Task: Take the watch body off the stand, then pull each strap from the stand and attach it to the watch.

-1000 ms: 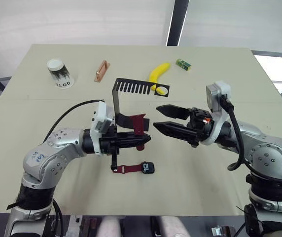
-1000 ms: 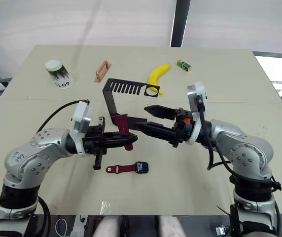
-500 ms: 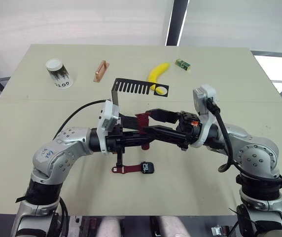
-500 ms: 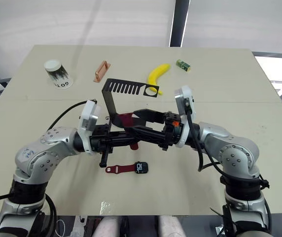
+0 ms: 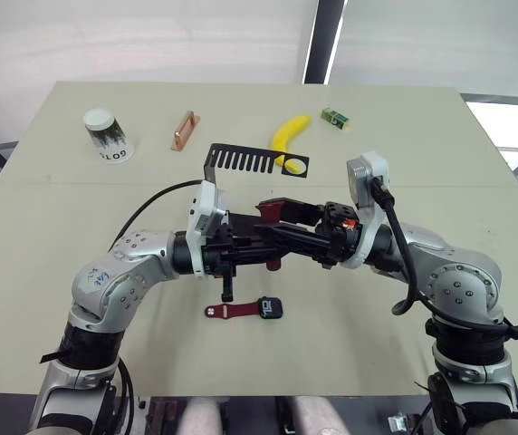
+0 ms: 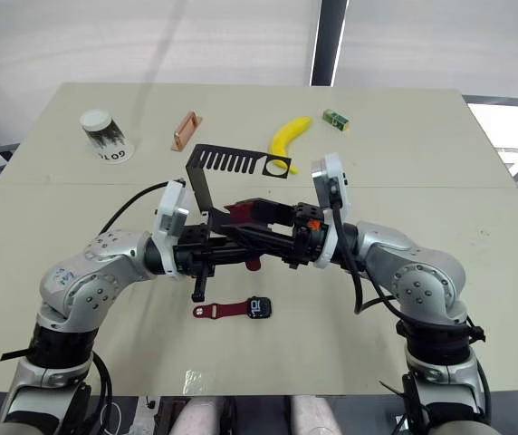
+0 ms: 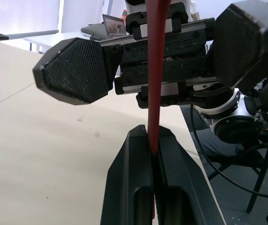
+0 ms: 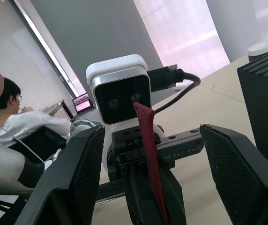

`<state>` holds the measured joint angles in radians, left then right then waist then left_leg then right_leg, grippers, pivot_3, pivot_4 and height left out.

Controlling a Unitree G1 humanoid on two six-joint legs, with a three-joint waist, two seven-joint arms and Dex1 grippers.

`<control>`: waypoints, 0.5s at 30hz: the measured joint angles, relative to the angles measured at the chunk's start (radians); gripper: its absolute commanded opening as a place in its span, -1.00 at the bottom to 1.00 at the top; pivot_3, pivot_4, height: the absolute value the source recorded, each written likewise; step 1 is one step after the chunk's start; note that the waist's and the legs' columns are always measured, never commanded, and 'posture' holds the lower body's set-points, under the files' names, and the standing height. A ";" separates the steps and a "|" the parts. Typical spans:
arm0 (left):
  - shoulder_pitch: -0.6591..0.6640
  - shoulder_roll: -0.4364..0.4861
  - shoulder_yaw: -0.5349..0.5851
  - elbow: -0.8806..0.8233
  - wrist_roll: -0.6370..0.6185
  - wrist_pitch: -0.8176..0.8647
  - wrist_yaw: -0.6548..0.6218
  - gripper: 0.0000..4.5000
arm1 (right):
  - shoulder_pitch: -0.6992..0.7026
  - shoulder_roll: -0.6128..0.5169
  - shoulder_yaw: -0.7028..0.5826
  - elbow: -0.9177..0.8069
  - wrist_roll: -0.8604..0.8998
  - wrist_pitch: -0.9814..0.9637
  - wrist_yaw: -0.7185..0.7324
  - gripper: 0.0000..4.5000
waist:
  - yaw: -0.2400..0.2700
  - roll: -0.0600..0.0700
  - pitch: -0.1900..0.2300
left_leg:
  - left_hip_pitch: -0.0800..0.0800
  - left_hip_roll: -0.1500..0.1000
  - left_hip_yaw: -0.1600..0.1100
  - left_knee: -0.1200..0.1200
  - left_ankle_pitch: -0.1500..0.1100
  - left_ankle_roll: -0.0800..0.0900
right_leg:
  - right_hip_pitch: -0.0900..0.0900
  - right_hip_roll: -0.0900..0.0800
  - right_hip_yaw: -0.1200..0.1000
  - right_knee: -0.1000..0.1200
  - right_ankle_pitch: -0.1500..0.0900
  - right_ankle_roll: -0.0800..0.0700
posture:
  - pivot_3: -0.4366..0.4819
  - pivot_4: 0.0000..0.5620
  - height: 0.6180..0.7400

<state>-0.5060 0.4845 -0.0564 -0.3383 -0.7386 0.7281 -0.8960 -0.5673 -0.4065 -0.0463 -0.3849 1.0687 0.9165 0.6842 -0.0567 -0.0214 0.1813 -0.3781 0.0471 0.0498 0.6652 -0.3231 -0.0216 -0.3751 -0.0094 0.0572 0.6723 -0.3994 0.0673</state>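
Over matte beige tabletop [image 5: 404, 163], left gripper [image 5: 273, 253] clamps a thin red strap [image 7: 155, 93]; right gripper [image 8: 148, 187] spread.

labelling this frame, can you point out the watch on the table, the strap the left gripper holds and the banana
watch [image 5: 271, 308], left eye view, on its dark screen.
strap [image 7: 156, 79], left wrist view, on the red band above the closed fingers.
banana [image 5: 288, 136], left eye view, on the middle of its yellow curve.

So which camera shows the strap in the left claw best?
The left wrist view: the dark red strap rises clearly from the shut left claw. The right wrist view shows it edge-on; in the eye views it is mostly hidden by both claws.
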 measured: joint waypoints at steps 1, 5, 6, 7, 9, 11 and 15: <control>0.000 -0.001 0.000 0.000 0.000 0.000 0.000 -1.00 | 0.000 0.000 0.000 0.000 -0.005 -0.001 0.000 0.38 | 0.000 0.000 0.000 | 0.000 0.000 0.000 0.000 0.000 0.000 | 0.000 0.000 0.000 0.000 0.000 0.000 | -0.05 -0.47 1.00; -0.004 -0.004 0.000 0.003 0.000 0.000 0.000 -1.00 | 0.000 0.000 0.004 0.000 -0.017 -0.005 0.000 -0.28 | 0.000 0.000 0.000 | 0.000 0.000 0.000 0.000 0.000 0.000 | 0.000 0.000 0.000 0.000 0.000 0.000 | -0.05 -0.47 1.00; -0.005 -0.004 0.000 0.003 0.000 0.000 0.001 -1.00 | 0.000 0.002 0.004 0.000 -0.020 -0.010 0.000 -0.28 | 0.000 0.000 0.000 | 0.000 0.000 0.000 0.000 0.000 0.000 | 0.000 0.000 0.000 0.000 0.000 0.000 | -0.05 -0.47 1.00; -0.006 -0.005 0.000 0.003 0.000 0.000 0.001 -1.00 | 0.000 0.006 0.004 0.000 -0.023 -0.019 0.000 -0.28 | 0.000 0.000 0.000 | 0.000 0.000 0.000 0.000 0.000 0.000 | 0.000 0.000 0.000 0.000 0.000 0.000 | -0.05 -0.47 1.00; -0.006 -0.007 0.000 0.004 0.000 -0.001 0.004 -1.00 | -0.001 0.011 0.004 0.000 -0.028 -0.024 0.000 -0.28 | 0.000 0.000 0.000 | 0.000 0.000 0.000 0.000 0.000 0.000 | 0.000 0.000 0.000 0.000 0.000 0.000 | -0.05 -0.47 1.00; -0.008 -0.010 0.002 0.007 0.000 -0.001 0.009 -1.00 | -0.001 0.015 0.004 0.000 -0.028 -0.026 0.000 -0.28 | 0.000 0.000 0.000 | 0.000 0.000 0.000 0.000 0.000 0.000 | 0.000 0.000 0.000 0.000 0.000 0.000 | -0.05 -0.47 1.00; -0.025 -0.018 0.010 0.033 -0.001 -0.001 0.018 -1.00 | 0.000 0.026 0.002 0.000 -0.029 -0.043 -0.007 -0.28 | 0.000 0.000 0.000 | 0.000 0.000 0.000 0.000 0.000 0.000 | 0.000 0.000 0.000 0.000 0.000 0.000 | -0.05 -0.47 1.00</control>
<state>-0.5306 0.4666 -0.0464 -0.3054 -0.7391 0.7267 -0.8777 -0.5677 -0.3808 -0.0443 -0.3849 1.0401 0.8739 0.6772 -0.0570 -0.0214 0.1813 -0.3782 0.0471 0.0498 0.6652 -0.3231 -0.0217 -0.3751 -0.0094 0.0572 0.6727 -0.3994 0.0673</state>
